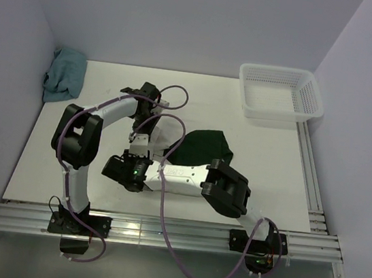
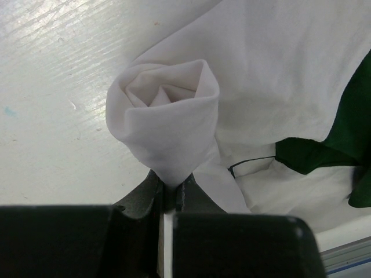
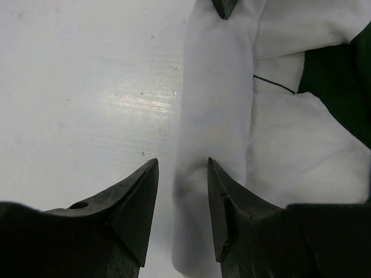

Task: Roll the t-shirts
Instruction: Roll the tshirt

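Cloth fills both wrist views: the t-shirt [image 1: 202, 148] lies at the middle of the table [image 1: 278, 172], between the 2 arms, with 1 cream-white edge wound into a tight roll [image 2: 165, 116] and the rest spread flat to the side. A dark green sleeve [image 2: 348, 127] shows beside the roll, and a thin dark printed line [image 3: 272, 84] crosses the flat part.

The left gripper [image 2: 168, 188] has its fingers pressed together on 1 end of the roll, pinching the cloth so the spiral of layers faces its camera. The right gripper [image 3: 181, 161] sits at the roll's other end with its 2 fingers spread and the roll running up between them. The right finger overlaps the cloth, and a strip of bare table shows between the left finger and the roll. Whether either pad presses on the fabric is hard to tell from this angle.

A small teal-blue cloth [image 1: 64, 75] lies crumpled in the far left corner, and a white mesh basket [image 1: 277, 70] stands in the far right corner, both well apart from the shirt.
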`<action>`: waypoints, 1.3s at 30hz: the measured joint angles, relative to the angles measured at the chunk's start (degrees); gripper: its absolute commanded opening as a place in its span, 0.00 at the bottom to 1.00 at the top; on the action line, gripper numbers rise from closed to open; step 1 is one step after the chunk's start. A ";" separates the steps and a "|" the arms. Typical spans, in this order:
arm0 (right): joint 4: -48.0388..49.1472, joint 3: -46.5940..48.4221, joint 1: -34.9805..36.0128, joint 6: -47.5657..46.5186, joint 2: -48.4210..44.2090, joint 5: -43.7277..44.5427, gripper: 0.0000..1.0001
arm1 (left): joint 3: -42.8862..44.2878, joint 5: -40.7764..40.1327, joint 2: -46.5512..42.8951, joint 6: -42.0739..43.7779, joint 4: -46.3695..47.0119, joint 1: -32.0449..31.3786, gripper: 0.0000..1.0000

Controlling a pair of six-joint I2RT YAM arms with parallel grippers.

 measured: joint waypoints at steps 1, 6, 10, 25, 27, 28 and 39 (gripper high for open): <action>-0.11 0.24 0.00 0.02 0.63 -0.04 0.47 | 0.00 0.00 0.00 -0.02 -0.07 -0.07 0.00; -1.99 0.61 0.00 0.72 1.97 -0.42 0.47 | 0.33 0.00 0.11 -0.02 -0.37 -0.24 0.03; -3.19 0.59 0.02 2.40 1.97 -1.01 0.49 | 0.83 0.02 0.50 0.02 -0.81 -0.31 0.11; -6.40 -0.20 0.33 6.16 2.21 -2.16 0.43 | 4.66 1.31 1.90 0.85 -2.49 -0.31 0.66; -6.08 -0.76 0.33 6.38 2.16 -2.10 0.42 | 6.51 2.69 1.90 1.31 -2.84 0.11 0.72; -5.53 -1.36 0.33 6.51 2.01 -1.99 0.42 | 7.54 3.45 1.90 1.60 -3.10 0.35 0.73; 23.37 -29.31 -1.81 6.73 -13.97 -9.33 0.31 | 13.38 17.86 0.92 6.12 -5.88 8.13 0.77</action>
